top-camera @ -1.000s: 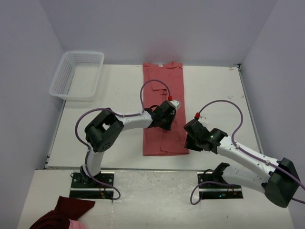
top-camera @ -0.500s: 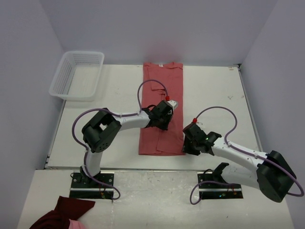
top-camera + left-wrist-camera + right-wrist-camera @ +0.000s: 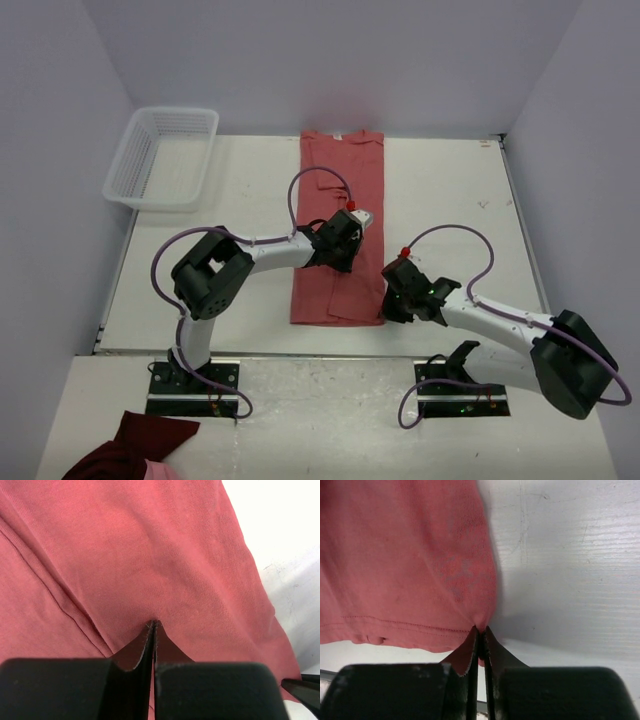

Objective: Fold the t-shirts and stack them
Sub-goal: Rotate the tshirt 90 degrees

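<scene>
The salmon-red t-shirt [image 3: 342,185] is pinched mid-cloth by the closed left gripper [image 3: 153,626] and at its near hem corner by the closed right gripper [image 3: 480,630].

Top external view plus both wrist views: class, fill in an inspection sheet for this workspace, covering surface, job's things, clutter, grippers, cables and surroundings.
Surface: white table, lightly scuffed.
Job's things: one salmon-red t-shirt, folded into a long strip, lying mid-table; no stack seen.
Clutter: white mesh basket at the far left corner; maroon cloth bundle at the near left, beside the left arm's base.
Grippers: left gripper, fingers shut, pinching the t-shirt's middle; right gripper, fingers shut on its near right hem corner.
Cables: purple cable loops above the t-shirt from the left arm; a second purple cable arcs off the right arm.
Surroundings: plain pale walls on three sides.
</scene>
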### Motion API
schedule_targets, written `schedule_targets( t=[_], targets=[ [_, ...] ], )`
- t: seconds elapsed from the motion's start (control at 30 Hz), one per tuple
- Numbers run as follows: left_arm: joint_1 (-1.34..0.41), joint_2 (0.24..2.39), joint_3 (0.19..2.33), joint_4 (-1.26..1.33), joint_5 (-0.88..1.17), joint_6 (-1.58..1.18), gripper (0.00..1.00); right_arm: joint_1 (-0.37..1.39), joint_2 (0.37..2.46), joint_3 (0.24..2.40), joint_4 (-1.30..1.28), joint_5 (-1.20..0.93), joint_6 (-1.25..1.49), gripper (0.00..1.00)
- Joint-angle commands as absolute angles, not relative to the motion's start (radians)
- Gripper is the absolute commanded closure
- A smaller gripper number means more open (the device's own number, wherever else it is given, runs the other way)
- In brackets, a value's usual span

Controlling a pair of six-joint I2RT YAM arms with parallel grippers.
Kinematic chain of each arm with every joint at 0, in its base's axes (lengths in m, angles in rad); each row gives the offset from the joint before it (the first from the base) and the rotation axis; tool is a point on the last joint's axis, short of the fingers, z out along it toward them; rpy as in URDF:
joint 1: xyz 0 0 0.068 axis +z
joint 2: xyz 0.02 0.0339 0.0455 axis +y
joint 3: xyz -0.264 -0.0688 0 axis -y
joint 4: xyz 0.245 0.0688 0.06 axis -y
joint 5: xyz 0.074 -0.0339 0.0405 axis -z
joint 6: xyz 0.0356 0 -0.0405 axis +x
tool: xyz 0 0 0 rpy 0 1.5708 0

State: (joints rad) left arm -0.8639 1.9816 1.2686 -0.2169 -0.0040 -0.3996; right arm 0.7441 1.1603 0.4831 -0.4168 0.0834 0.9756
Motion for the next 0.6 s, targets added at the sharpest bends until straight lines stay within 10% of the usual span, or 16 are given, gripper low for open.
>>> schedule_targets(
  t=[0.0,0.23,0.37,0.57],
  targets=[
    [-0.848,1.985,1.249,-0.265,-0.021,-0.365,1.00,0.744,1.120,0.474,-0.439,0.092,1.002,1.00],
    [-0.851,1.910,1.278,-0.334,-0.142,-0.368,0.91,0.749,1.075,0.486,-0.474,0.114,0.997,1.00],
    [-0.856,1.720,1.244,-0.405,-0.267,-0.426,0.46,0.749,1.097,0.489,-0.460,0.101,0.982,1.00],
    [-0.859,1.437,1.097,-0.485,-0.281,-0.503,0.06,0.755,1.092,0.488,-0.451,0.095,0.973,1.00]
  ],
)
